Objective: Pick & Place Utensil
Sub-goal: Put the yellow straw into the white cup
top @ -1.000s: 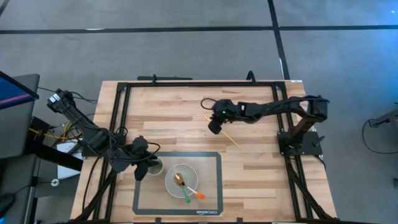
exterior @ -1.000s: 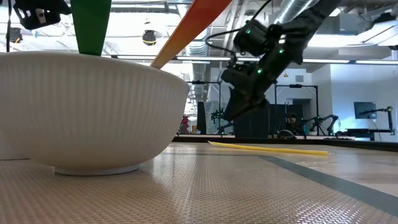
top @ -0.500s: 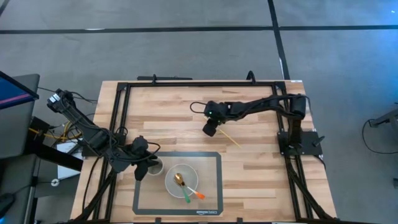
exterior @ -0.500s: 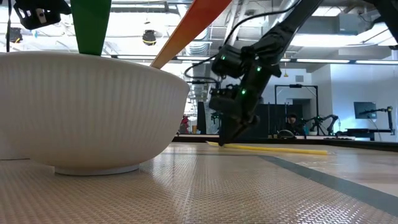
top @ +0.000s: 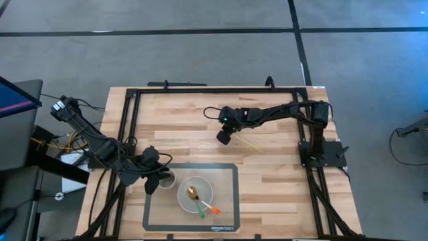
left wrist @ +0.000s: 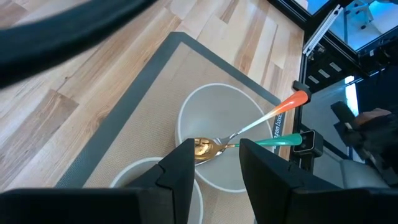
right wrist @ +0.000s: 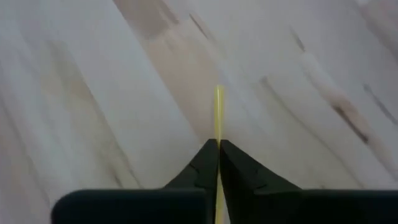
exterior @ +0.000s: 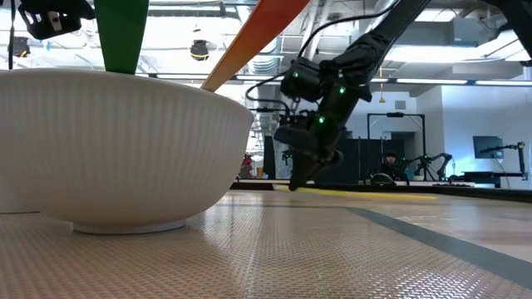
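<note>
Right gripper point(top: 224, 137) has pinched one end of the yellow stick point(top: 249, 143) on the table point(top: 281, 181); lift level, slowly, then swing toward the bowl point(top: 196, 195). Left gripper point(left wrist: 211, 163) waits open.

A thin yellow stick point(top: 249, 143) lies low along the wooden table, one end pinched between the closed fingers point(right wrist: 205, 163) of the right gripper point(top: 224, 137), the rest running back beneath the gripper. It looks slim, straight and plain.
</note>
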You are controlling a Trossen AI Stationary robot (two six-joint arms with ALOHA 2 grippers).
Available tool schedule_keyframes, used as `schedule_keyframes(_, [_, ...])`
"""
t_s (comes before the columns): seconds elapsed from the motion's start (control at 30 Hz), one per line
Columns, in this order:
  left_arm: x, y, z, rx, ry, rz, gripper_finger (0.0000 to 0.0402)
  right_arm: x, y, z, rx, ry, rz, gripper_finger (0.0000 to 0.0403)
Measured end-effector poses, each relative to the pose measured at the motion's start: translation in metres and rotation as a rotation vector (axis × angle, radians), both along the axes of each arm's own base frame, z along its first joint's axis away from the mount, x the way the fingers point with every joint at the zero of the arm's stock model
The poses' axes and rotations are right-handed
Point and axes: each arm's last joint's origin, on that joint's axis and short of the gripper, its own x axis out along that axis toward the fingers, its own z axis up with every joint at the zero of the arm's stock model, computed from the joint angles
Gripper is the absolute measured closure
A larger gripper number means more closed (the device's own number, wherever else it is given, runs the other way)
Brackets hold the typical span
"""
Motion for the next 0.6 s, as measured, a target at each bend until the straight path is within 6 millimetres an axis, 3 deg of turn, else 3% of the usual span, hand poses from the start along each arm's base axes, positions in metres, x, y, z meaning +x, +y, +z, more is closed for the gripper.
schedule_keyframes(0.13, [0.0, 0.0, 0.0, 0.001, 0.0, 0.001, 0.0274, 0.003, 0.007, 0.016, -0.018, -0.066, 0.019, 0.0393])
schedule_keyframes(0.3, [0.0, 0.001, 0.0, 0.058, -0.016, -0.011, 0.0274, 0.007, 0.026, 0.058, -0.076, -0.242, 0.092, 0.0398])
schedule_keyframes(0.6, [0.001, 0.003, 0.002, 0.147, -0.061, 0.023, 0.0285, 0.014, 0.097, 0.142, -0.264, -0.727, 0.363, 0.04])
